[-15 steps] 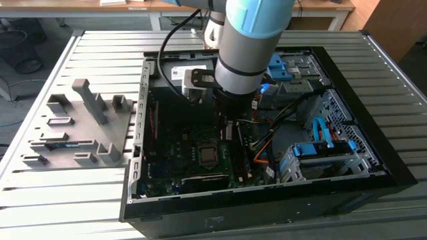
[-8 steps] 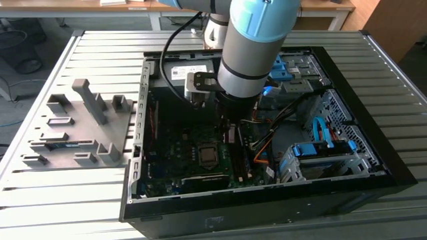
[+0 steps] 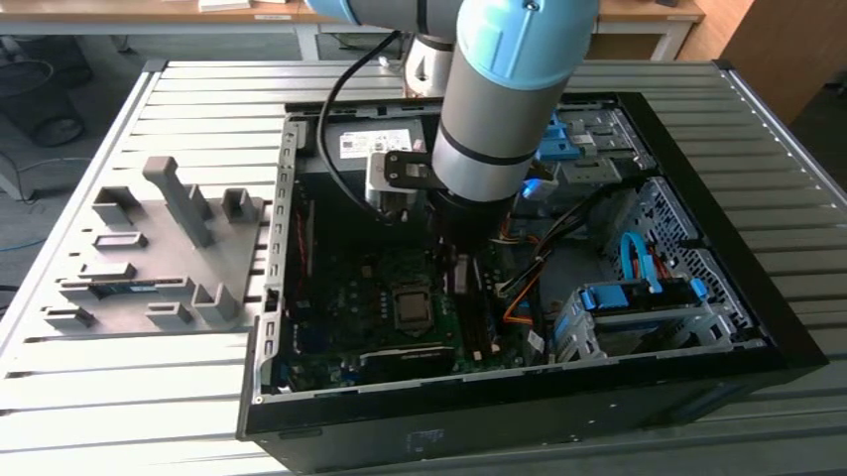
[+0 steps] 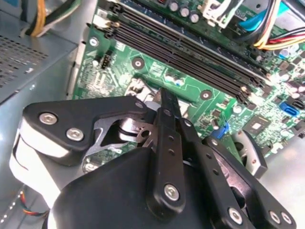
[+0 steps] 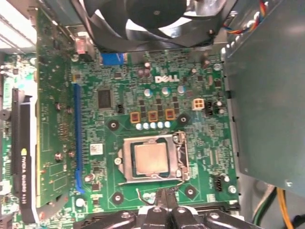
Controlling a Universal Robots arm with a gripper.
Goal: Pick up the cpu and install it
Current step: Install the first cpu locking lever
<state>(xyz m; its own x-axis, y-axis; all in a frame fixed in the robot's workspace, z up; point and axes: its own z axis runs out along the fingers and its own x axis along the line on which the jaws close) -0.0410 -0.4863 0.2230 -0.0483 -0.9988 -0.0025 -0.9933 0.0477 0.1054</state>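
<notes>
Beside the pincer (image 5: 164, 202), the cpu (image 5: 150, 159) sits in its socket (image 5: 178, 162).

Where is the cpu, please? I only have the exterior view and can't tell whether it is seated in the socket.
Observer: In the first wrist view, the cpu lies flat inside the socket on the motherboard, silver top showing.
Operator: Thank you. Is the tool resting on it?
Observer: No. The tool sits just outside the socket's metal frame, off the chip.
</notes>
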